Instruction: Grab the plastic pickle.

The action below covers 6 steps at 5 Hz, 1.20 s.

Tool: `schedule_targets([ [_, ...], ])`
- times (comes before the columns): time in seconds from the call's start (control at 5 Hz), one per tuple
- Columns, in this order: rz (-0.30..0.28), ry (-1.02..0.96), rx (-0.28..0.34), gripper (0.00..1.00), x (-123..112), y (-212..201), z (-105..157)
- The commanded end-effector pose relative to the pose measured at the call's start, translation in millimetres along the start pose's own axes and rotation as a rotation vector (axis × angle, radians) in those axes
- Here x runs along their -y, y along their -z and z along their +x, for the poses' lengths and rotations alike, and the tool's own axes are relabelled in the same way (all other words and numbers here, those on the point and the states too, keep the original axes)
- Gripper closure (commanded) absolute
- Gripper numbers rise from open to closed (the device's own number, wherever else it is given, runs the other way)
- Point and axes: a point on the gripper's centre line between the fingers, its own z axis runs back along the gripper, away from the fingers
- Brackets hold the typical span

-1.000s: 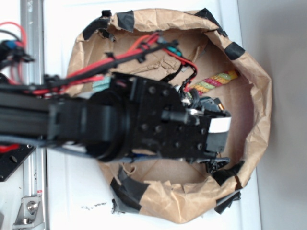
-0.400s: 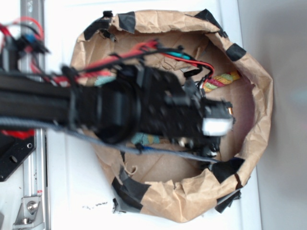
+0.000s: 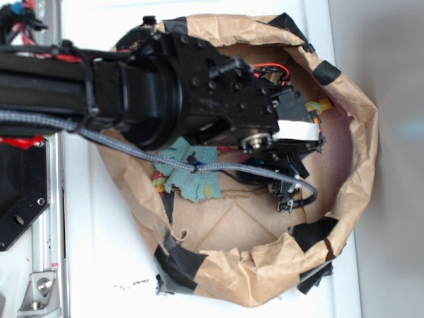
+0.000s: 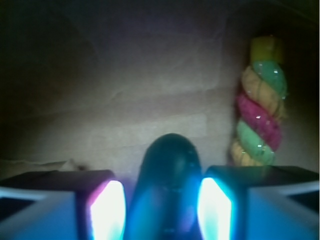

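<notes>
We judge the grab nearly done: our claw (image 4: 162, 210) is open around the pickle (image 4: 169, 165) (rope (image 4: 260, 115) just beside), inside the paper bag (image 3: 344, 199), so closing comes next.

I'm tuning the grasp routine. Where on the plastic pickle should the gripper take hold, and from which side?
Across its narrow middle, from above along its length: the plastic pickle is a smooth capsule lying between the gripper fingers, rounded end pointing away, beside the rope.

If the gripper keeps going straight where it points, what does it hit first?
The pickle: in the wrist view it already sits between the fingers. Beyond it is only the brown paper wall; the rope stands off to the right. Depth is unclear.
</notes>
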Motion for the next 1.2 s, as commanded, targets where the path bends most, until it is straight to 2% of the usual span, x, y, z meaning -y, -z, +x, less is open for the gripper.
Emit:
schedule_targets([
  [0.0,0.095,-0.014,-0.029,1.0,3,2,0],
  [0.2,0.13,0.008,-0.047,1.0,16,-31,16],
  [0.4,0.13,-0.012,0.031,1.0,13,-78,37],
  [0.6,0.092,-0.035,-0.002,1.0,6,-114,49],
  [0.8,0.034,-0.032,0.028,1.0,6,-131,46],
  [1.0,0.042,-0.053,0.038,1.0,9,-142,44],
])
